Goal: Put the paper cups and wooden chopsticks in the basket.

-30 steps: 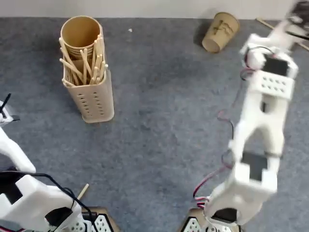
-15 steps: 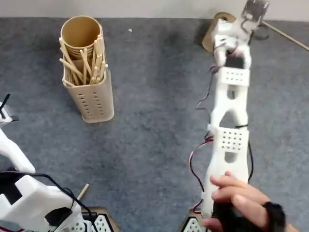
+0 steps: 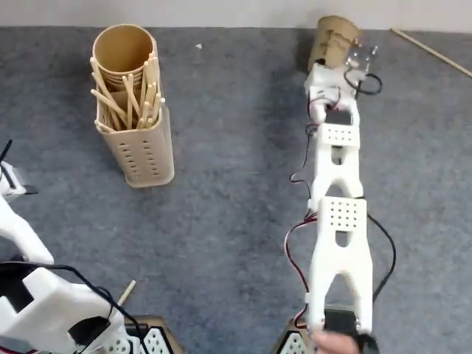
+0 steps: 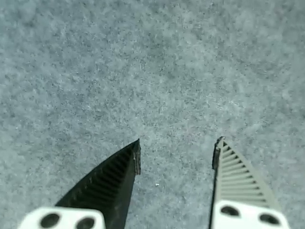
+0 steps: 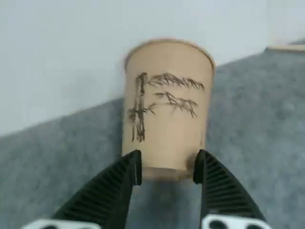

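Observation:
A tan paper cup with a bamboo drawing lies at the far right of the grey mat. My right gripper is stretched out to it and is open, one fingertip on each side of the cup's near, narrow end. The beige perforated basket stands at the far left, holding another paper cup and several wooden chopsticks. One loose chopstick lies at the far right corner, another near the left arm's base. My left gripper hangs open over bare mat.
The grey mat ends at a pale wall just behind the cup. The right arm's white links run down the right side of the table. The left arm's body sits at the near left corner.
The right arm swung left from the far right edge and straightened toward the cup; its gripper now straddles the cup's end. The left arm kept still.

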Robot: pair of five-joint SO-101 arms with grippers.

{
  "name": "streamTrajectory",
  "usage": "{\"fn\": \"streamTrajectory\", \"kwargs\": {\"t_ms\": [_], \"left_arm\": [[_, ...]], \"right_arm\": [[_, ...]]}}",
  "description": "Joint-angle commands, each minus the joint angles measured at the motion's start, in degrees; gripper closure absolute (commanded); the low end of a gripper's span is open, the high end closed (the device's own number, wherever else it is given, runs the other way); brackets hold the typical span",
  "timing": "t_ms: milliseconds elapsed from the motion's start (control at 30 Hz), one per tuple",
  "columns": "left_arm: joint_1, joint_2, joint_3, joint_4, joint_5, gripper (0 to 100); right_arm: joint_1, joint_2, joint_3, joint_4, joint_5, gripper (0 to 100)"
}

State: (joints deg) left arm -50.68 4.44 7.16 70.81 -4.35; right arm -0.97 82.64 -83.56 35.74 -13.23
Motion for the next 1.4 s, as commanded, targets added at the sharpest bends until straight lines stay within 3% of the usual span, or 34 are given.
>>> {"fn": "streamTrajectory", "kwargs": {"t_ms": [0,100,233,367,533,733,1133,1367], "left_arm": [[-0.22,-1.8,-2.77,0.18,0.35,74],[-0.22,-1.8,-3.3,-0.09,0.44,74],[-0.13,-1.8,-3.3,-0.18,0.35,74],[1.1,-1.8,-3.3,-0.18,0.35,74],[1.36,-1.8,-3.21,-0.09,0.44,74],[1.36,-1.8,-3.21,-0.09,0.44,74],[0.92,-1.8,-3.21,-0.18,0.35,74],[0.92,-1.8,-3.21,-0.18,0.35,74]], "right_arm": [[-1.27,-3.03,-13.32,28.53,-3.52,81.7],[-2.42,-5.32,-21.23,46.29,-4.84,81.7],[-0.57,-15.69,-17.89,63.52,-4.92,81.7],[6.46,-29.76,-17.8,64.48,-4.92,81.7],[11.03,-41.45,-17.19,59.38,-4.57,81.7],[7.6,-41.54,-13.49,52.35,0.7,81.7],[5.23,-36.0,21.49,8.04,-5.36,81.7],[2.86,-27.74,23.69,6.46,-5.27,81.7]]}}
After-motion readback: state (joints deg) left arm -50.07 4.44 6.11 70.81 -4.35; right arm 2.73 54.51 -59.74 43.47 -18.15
